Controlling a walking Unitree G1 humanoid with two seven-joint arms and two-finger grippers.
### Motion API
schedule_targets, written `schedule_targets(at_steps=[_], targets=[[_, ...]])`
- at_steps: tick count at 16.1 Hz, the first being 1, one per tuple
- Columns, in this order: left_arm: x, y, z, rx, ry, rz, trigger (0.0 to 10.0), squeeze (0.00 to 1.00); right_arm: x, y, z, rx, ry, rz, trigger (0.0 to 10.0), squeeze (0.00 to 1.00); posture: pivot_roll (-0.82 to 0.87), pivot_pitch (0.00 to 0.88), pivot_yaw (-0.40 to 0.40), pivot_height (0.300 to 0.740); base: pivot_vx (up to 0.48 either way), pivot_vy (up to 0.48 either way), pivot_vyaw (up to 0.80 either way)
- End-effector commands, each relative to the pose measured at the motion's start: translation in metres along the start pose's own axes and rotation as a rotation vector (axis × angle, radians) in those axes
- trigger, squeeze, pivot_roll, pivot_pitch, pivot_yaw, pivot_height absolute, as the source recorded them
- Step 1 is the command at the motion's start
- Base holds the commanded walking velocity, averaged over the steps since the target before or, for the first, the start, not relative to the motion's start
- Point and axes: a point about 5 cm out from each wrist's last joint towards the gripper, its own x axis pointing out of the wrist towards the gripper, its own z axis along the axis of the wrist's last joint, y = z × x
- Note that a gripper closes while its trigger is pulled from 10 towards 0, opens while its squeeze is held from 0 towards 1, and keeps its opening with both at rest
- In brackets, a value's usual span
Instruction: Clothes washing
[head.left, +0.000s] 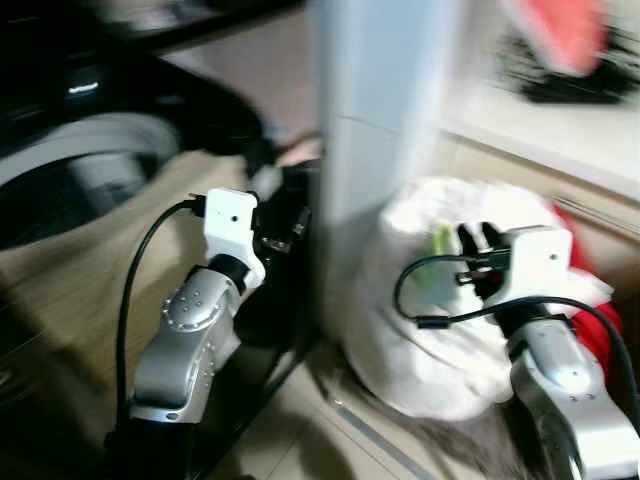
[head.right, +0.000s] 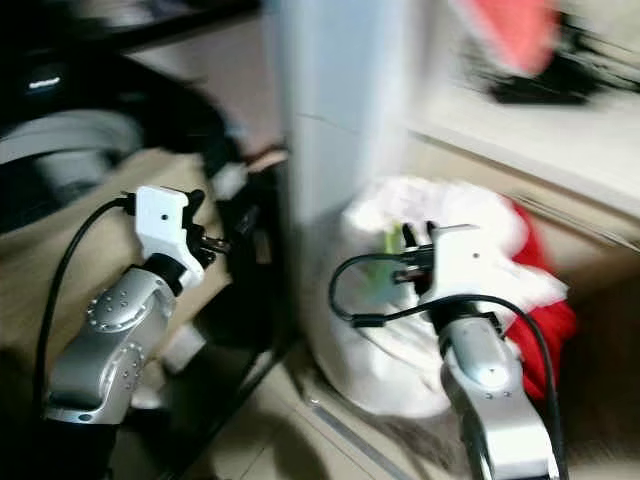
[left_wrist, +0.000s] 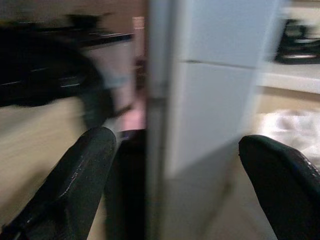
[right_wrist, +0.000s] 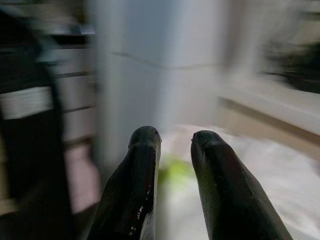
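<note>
The head views are smeared with motion blur, so fine detail is lost. A white laundry bag, stuffed with pale clothes and a bit of green, sits on the floor against the foot of a white tiled pillar, with a red garment touching its far side. The right gripper hovers just at the top of the bag; in the right wrist view its two black fingers stand close together with a narrow gap and nothing between them, so it holds nothing. The left gripper is raised beside the pillar's left edge, and its fingers are spread wide apart and empty. To the robot's left, the grey round opening of the washing machine shows above a beige surface. Judging from this, the task is at its very start: the laundry is all in the bag, nothing is picked up, and nothing is loaded. Grasping the bag or clothes, carrying them across and filling the drum all remain.
</note>
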Motion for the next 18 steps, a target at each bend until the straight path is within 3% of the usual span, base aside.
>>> schedule_targets(at_steps=[1,8,14,17,18], targets=[[0.0,-0.002,0.007,0.008,-0.028,0.003,10.0,0.0,-0.002,-0.004,0.0,-0.005,0.001,-0.009,10.0,0.0,-0.17,0.014,0.018,0.74,0.289,0.0,0.0],[0.003,-0.009,0.006,0.0,-0.021,-0.026,10.0,0.0,-0.003,-0.008,0.001,0.016,0.002,-0.053,10.0,0.0,-0.17,0.014,0.021,0.74,0.286,0.0,0.0],[0.004,-0.011,0.003,-0.036,0.009,-0.044,10.0,0.0,-0.003,-0.012,0.0,0.016,0.015,-0.096,10.0,0.0,-0.18,0.016,0.025,0.74,0.0,0.0,0.0],[0.005,-0.012,0.002,-0.003,0.021,-0.045,10.0,0.0,0.001,-0.02,-0.002,0.005,0.039,-0.119,10.0,0.0,-0.18,0.012,0.025,0.74,0.0,0.0,0.0],[0.005,-0.012,0.002,-0.002,0.021,-0.049,10.0,0.0,0.002,-0.023,-0.001,-0.041,0.064,-0.101,10.0,0.0,-0.17,0.009,0.026,0.74,0.0,0.0,0.0]])
